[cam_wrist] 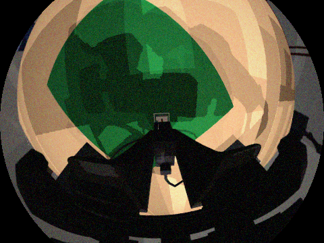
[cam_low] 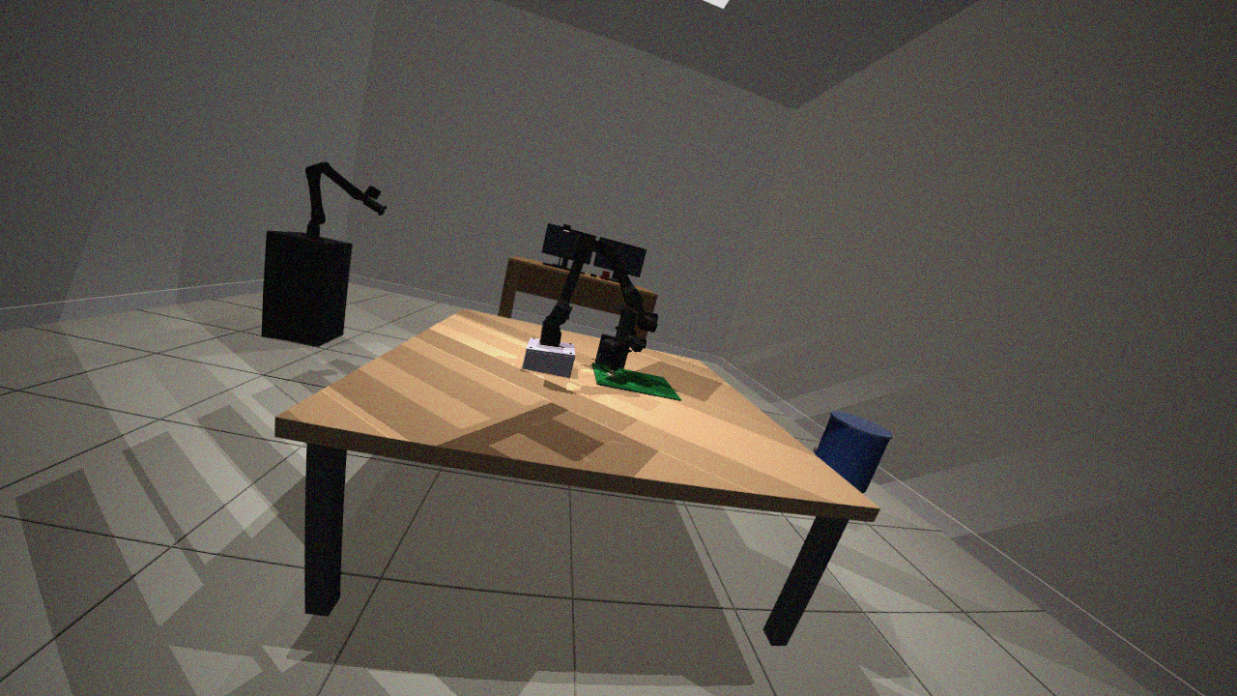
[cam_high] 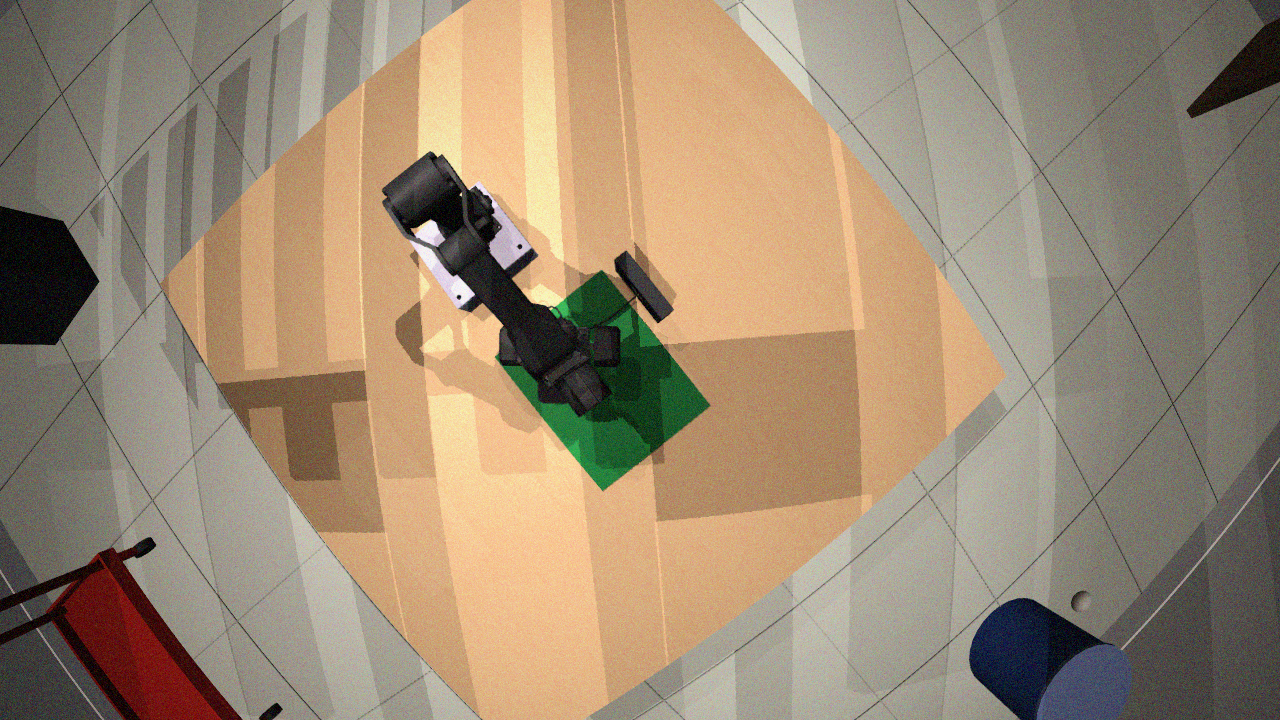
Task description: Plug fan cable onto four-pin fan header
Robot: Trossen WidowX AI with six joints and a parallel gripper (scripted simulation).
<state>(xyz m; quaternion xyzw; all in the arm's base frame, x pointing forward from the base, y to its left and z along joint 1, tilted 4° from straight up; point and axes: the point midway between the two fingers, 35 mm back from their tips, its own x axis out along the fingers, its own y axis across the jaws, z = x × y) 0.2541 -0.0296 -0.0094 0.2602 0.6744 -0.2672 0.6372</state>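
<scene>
I took the green board [cam_high: 666, 407] as my reference, and it lay flat on the wooden table [cam_high: 760, 223]. The gripper [cam_wrist: 163, 142] hung over the board's edge on the side nearest the arm's base [cam_high: 514, 241], pointing down. Its fingers were nearly closed but not fully, because they pinched the small dark plug [cam_wrist: 165, 158] of the fan's cable [cam_wrist: 173, 182]. In the wrist view a thin black wire curled out from the plug between the fingers. Just beyond the fingertips, on the board near that same edge, I saw a small pale square part [cam_wrist: 161, 117], which I took for the header; the plug stood close to it, but I could not tell whether they touched. The fan [cam_high: 643, 285], a flat black block, rested on the table just beside the board's far corner, and a thin wire ran from it onto the board. The base was a pale block sitting on the table near the board. Away from the table, well apart from the board, a blue barrel [cam_high: 1047, 662] and a red cart [cam_high: 125, 626] stood on the floor.
</scene>
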